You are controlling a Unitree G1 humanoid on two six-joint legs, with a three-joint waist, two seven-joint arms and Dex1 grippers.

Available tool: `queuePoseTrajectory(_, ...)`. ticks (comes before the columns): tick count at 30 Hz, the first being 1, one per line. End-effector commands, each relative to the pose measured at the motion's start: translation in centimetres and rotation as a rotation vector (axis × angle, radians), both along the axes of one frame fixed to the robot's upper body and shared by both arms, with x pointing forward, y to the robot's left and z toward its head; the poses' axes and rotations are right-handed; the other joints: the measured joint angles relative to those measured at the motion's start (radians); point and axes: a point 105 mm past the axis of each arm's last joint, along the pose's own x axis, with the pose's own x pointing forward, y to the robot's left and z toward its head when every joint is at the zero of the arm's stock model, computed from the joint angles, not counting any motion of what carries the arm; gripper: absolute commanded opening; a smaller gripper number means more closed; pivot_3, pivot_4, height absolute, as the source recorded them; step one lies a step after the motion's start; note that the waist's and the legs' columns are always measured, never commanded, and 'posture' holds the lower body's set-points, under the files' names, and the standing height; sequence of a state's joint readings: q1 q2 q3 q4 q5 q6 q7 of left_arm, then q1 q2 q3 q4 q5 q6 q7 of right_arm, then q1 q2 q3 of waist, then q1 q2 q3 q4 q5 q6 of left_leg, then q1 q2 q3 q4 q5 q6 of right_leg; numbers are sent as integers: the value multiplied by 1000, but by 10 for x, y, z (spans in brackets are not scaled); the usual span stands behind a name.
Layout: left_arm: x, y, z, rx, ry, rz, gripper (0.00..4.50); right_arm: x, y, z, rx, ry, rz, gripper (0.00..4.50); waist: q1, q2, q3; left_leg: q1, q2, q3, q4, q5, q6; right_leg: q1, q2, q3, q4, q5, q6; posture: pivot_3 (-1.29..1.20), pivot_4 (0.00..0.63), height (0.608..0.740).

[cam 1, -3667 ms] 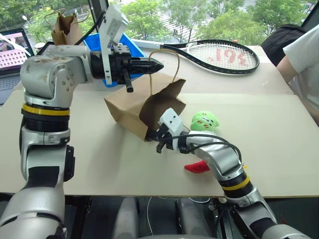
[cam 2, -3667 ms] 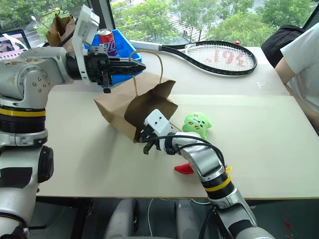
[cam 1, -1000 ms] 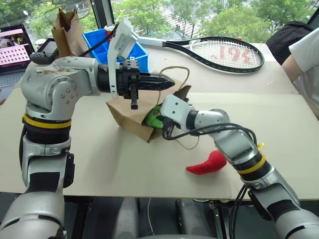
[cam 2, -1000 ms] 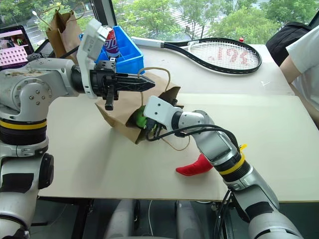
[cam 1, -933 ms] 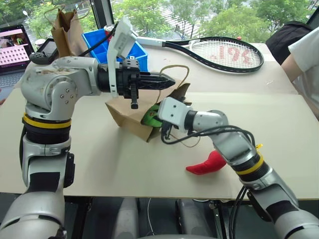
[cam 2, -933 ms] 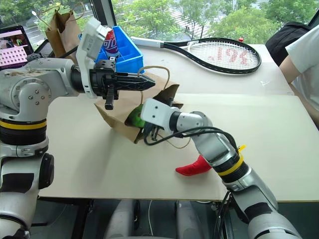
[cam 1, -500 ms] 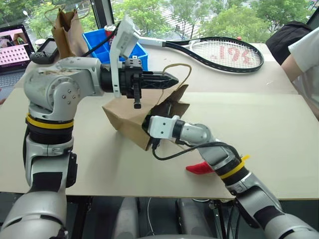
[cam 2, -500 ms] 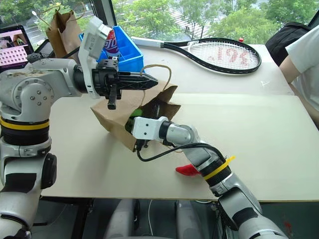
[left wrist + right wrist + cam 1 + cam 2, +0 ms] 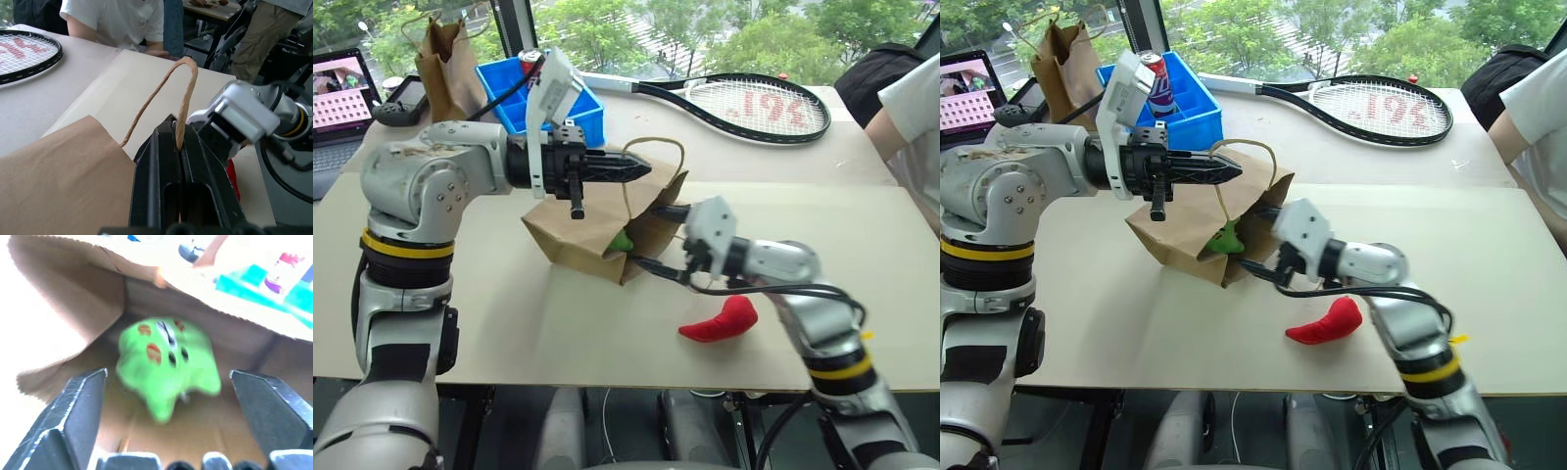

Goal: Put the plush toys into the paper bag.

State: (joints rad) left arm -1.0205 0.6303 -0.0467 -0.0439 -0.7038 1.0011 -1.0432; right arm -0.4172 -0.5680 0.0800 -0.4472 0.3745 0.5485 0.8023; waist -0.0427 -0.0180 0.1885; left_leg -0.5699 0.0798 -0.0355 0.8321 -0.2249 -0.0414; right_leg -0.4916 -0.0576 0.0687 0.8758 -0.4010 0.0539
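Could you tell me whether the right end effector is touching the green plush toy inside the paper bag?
Apart. In the right wrist view the green plush toy lies between the open fingers with clear gaps on both sides.

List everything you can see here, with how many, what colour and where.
paper bag: one, brown, table centre, on its side.
green plush toy: one, inside the bag.
red plush toy: one, table, near edge.
tennis racket: one, black, far side.
blue bin: one, holding a can.
crumpled paper bag: one, brown, far left.
laptop: one, far left.
person: one, white shirt, right.
left gripper: shut on the bag's handle.
right gripper: open, at the bag's mouth.
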Motion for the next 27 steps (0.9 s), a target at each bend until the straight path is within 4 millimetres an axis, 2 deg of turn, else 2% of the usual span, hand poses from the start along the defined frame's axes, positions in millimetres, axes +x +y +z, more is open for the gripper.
queuePoseTrajectory(1, -3, -1, 9, -8, -57, -16, 0, -23, -36, 23, 12, 53, -9, 4476, 2, 0, 0, 0, 0, 0, 0, 0, 0, 0, 0, 0, 0, 0, 0, 0, 150, 660)
queuePoseTrajectory(4, -3, -2, 9, -10, -55, -23, 0, -31, -60, 17, -74, 120, -47, 4476, 6, 0, 0, 0, -1, 0, 0, 0, 0, 1, 0, 0, -2, 0, 0, 0, 150, 660)
queuePoseTrajectory(7, -4, -4, 8, -10, -52, -32, 0, -37, -80, 1, -177, 181, -79, 4476, 4, 0, 0, 0, -1, 0, 0, 0, 0, 1, 0, 0, -2, 0, 0, 0, 150, 660)
queuePoseTrajectory(9, -3, -4, 8, -10, -53, -34, 0, -37, -83, -9, -205, 195, -83, 4476, 1, -1, 0, 0, -1, 0, -1, 0, 0, 1, 0, 1, -2, 0, 0, 0, 150, 660)
queuePoseTrajectory(16, -4, -4, 11, -7, -60, -35, 0, -54, -82, -63, -340, 351, -51, 4476, 0, -1, 1, 1, -2, 0, -1, 0, 0, 1, 0, 1, -2, 0, 0, 0, 150, 660)
queuePoseTrajectory(20, -5, -3, 13, -4, -65, -33, 0, -58, -104, -84, -407, 443, -130, 3543, 3, -1, 1, 0, -2, 0, -1, 0, 0, 1, -1, 1, -3, 0, 1, 0, 150, 660)
queuePoseTrajectory(21, -6, -3, 13, -5, -67, -36, 0, -57, -110, -83, -409, 443, -152, 3087, 4, -1, 1, 0, -2, 0, -1, 0, 0, 2, 0, 1, -3, 0, 1, 0, 150, 660)
queuePoseTrajectory(22, -6, -3, 13, -6, -67, -38, 0, -55, -114, -81, -402, 440, -169, 2864, 4, -1, 1, 1, -2, 0, -1, 0, 0, 2, -1, 1, -3, 0, 1, 0, 150, 660)
queuePoseTrajectory(23, -7, -3, 13, -6, -67, -39, 0, -55, -117, -78, -393, 441, -175, 2379, 4, -1, 1, 1, -2, 0, -1, 0, 0, 2, 0, 1, -3, 0, 1, 0, 150, 660)
queuePoseTrajectory(27, -6, -3, 13, -7, -67, -38, 0, -55, -118, -64, -354, 435, -162, 1108, 5, -1, 1, 1, -2, 0, -1, 0, 0, 2, 0, 1, -3, 0, 1, 0, 150, 660)
